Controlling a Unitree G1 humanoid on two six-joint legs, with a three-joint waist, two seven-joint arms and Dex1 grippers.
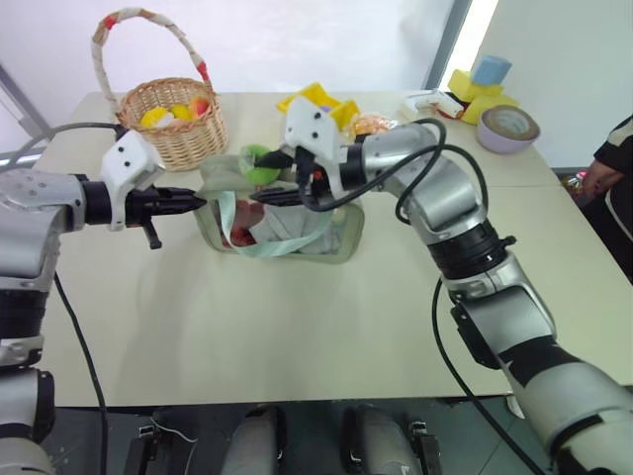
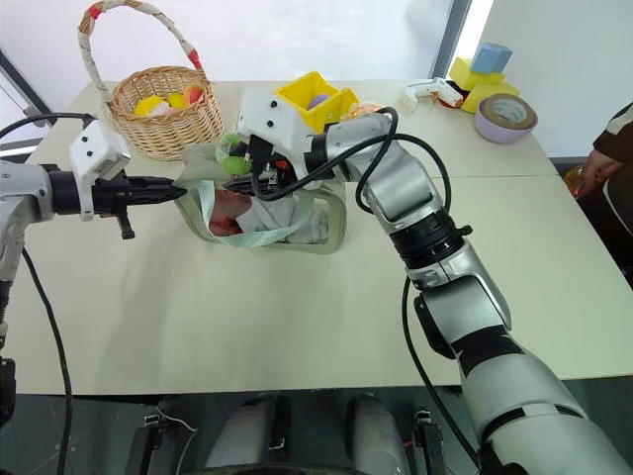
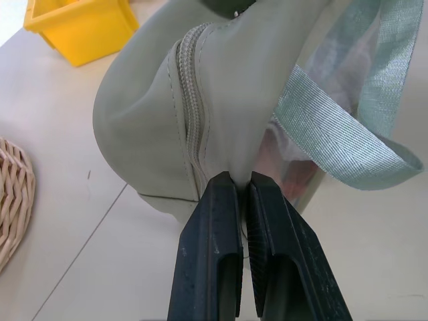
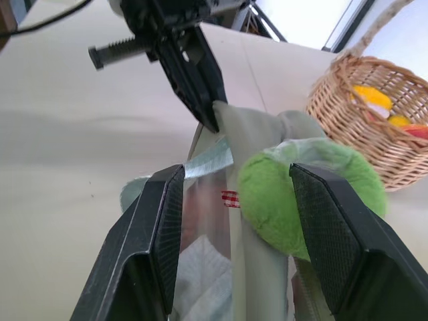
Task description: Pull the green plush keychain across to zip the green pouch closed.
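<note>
The green pouch (image 1: pixel 331 237) lies on the table's middle with its clear window and mint strap (image 3: pixel 334 134) towards me. My left gripper (image 3: pixel 241 182) is shut on the fabric at the pouch's left end, just below the zipper (image 3: pixel 194 100). My right gripper (image 4: pixel 237 172) reaches in from the right over the pouch's top and stands open. The green plush keychain (image 4: pixel 267 194), a fuzzy lime lump, sits between its two fingers, close against one finger (image 4: pixel 328 221). In the head views the keychain (image 1: pixel 257 161) is at the pouch's upper left, near the left gripper (image 1: pixel 198 201).
A wicker basket (image 1: pixel 173 119) with fruit stands behind the pouch on the left. A yellow bin (image 1: pixel 321 102) is behind the right arm. Foam blocks (image 1: pixel 480 84) and a tape roll (image 1: pixel 507 129) sit at the back right. A person (image 1: pixel 608 168) stands at the right edge.
</note>
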